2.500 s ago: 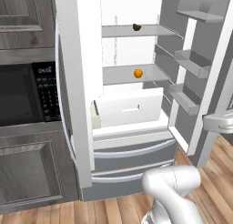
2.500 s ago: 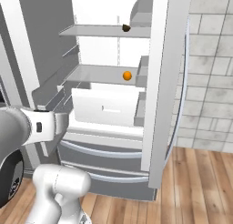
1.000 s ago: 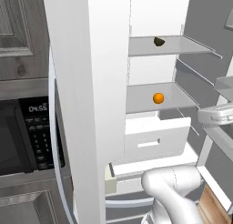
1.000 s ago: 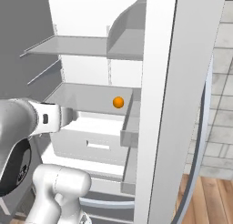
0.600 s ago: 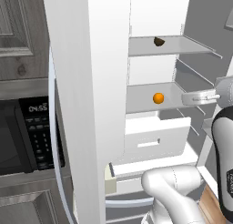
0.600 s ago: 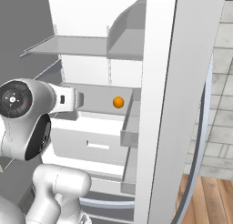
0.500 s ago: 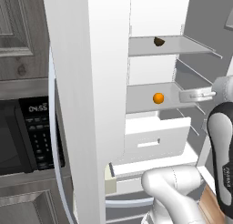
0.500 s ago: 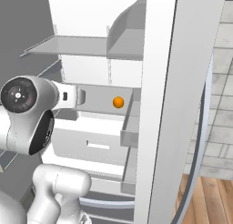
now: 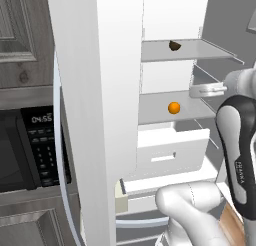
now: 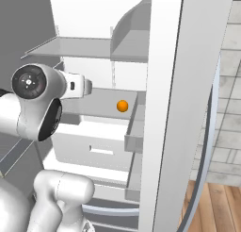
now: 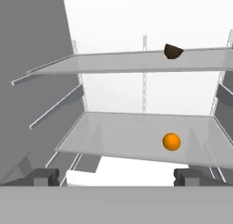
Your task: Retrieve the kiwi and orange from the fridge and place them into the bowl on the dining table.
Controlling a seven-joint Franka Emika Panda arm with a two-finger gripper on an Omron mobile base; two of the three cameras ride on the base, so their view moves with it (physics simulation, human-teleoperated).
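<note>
The fridge [image 9: 80,115] stands open, showing its white inside and grey shelves. The kiwi [image 9: 174,45] lies on the upper shelf, dark and small, also clear in the hand view [image 11: 173,51]. One shelf lower rests the orange [image 9: 174,108], bright against the grey [image 10: 122,106] [image 11: 171,141]. My gripper [image 11: 117,177] is open and holds nothing. It points into the fridge from well above the height of the orange's shelf, still short of the shelf's front edge [image 9: 200,92] [image 10: 88,87]. The bowl and the dining table are out of view.
A white drawer [image 9: 170,152] sits pulled out under the orange's shelf. The fridge's right door [image 10: 169,108] with its bins stands close on the right. A black microwave [image 9: 20,150] is set in the grey cabinets at left. My raised elbow [image 10: 35,82] blocks part of the shelves.
The base drove closer to the fridge, then stopped. Over the last second the arm swung up in front of the shelves and the hand rose well above the height of the orange's shelf. The jaws stayed open.
</note>
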